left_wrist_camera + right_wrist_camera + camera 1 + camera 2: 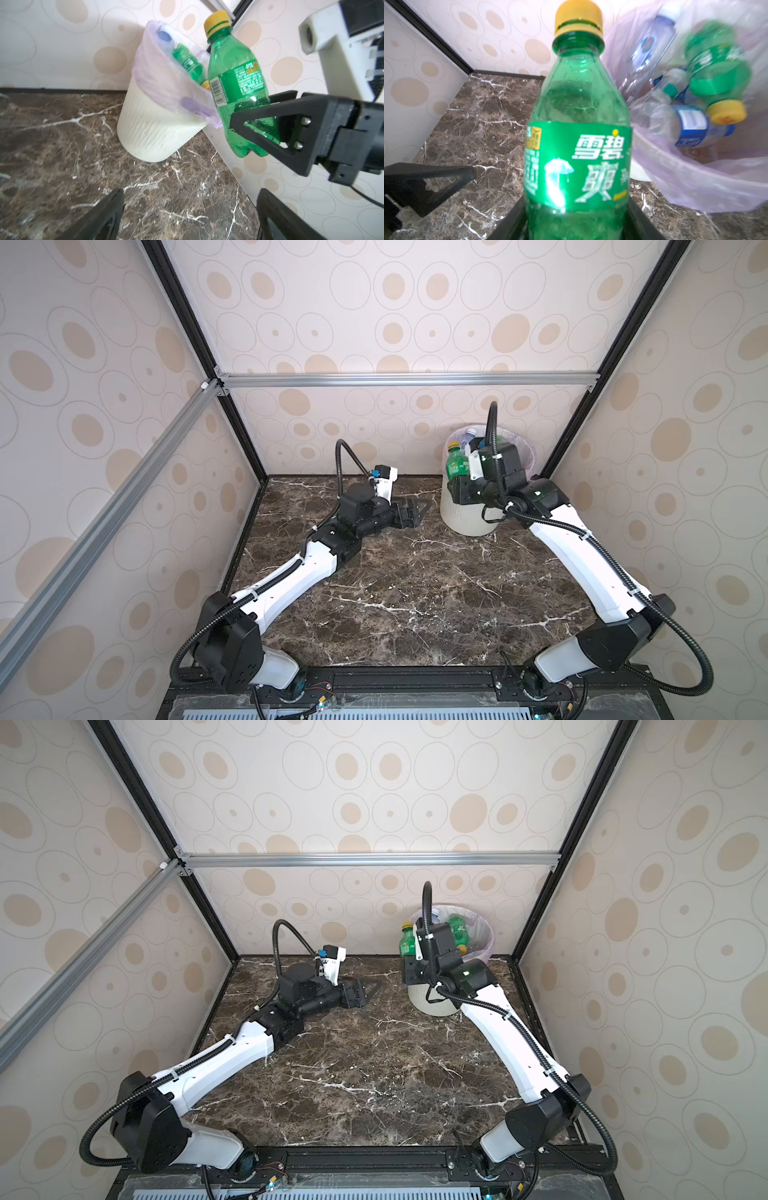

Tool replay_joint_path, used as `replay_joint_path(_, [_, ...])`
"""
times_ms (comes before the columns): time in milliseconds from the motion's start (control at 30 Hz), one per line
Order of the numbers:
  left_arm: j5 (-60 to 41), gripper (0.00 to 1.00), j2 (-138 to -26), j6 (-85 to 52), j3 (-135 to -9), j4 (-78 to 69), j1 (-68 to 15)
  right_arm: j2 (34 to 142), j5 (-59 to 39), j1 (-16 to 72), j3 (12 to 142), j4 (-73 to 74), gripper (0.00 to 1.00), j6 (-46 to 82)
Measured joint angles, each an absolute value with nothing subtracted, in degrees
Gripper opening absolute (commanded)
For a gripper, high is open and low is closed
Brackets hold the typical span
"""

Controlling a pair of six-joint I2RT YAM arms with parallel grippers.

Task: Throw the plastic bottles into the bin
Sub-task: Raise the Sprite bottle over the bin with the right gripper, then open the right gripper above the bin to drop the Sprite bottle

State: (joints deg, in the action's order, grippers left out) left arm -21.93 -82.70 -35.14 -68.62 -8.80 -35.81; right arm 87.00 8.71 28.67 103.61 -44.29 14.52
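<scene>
We count one bin (158, 133). Green bottles, two. Right end effector (259, 118) clamps the held green bottle (577, 145) low, cap up, just beside the rim. The second green bottle (716, 62) lies inside among at least three blurred clear bottles (691, 126); the bin's bottom is hidden. Left end effector (411, 511) gapes empty over the table (415, 593).

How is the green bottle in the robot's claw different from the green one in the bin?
The held bottle is clamped in the right gripper, outside the bin. The binned bottle lies loose inside it. The held bottle stands cap up, while the binned bottle lies slanted among clear bottles. Both are green, with yellow caps and green labels.
</scene>
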Motion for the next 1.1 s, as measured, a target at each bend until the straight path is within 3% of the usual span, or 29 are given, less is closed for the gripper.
replay_joint_path(333, [-19.4, 0.99, -87.0, -28.8, -79.4, -4.5, -40.4, 94.3, 19.0, 28.7, 136.8, -52.6, 0.52, 7.3])
replay_joint_path(533, [-18.5, 0.99, -87.0, -27.8, -79.3, -3.6, -40.6, 97.5, 19.6, 24.5, 142.0, -52.7, 0.53, 5.6])
replay_joint_path(600, [-18.1, 0.99, -87.0, -27.6, -78.9, -3.6, -40.6, 100.8, 17.8, 20.3, 142.5, -53.1, 0.61, 6.7])
replay_joint_path(700, [-17.8, 0.99, -86.7, -27.5, -77.5, -3.5, -40.6, 107.3, 16.3, 16.4, 142.5, -54.7, 0.83, 7.6])
replay_joint_path(867, [-17.6, 0.99, -86.2, -27.4, -74.8, -3.2, -40.6, 113.2, 13.7, 15.9, 138.7, -57.3, 0.95, 7.6])
replay_joint_path(1100, [-17.6, 0.99, -85.9, -27.5, -72.7, -3.3, -40.6, 108.3, 12.8, 16.3, 137.1, -57.4, 1.0, 7.7])
